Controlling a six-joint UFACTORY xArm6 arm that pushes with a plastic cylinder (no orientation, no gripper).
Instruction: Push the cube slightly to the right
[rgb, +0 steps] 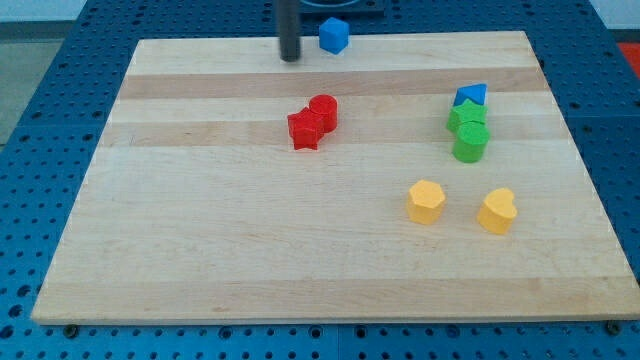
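One blue cube (334, 35) sits at the board's twelve o'clock edge, apart from the other blocks. It looks light, rigid and likely to slide or spin, so I'd press its nine o'clock face squarely. My tip (290, 57), a bare rod without jaws, rests just beside it at nine o'clock.

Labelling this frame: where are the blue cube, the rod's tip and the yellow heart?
blue cube (333, 35), camera view, front face.
my tip (290, 58), camera view, rod's very end.
yellow heart-shaped block (497, 210), camera view, top face.
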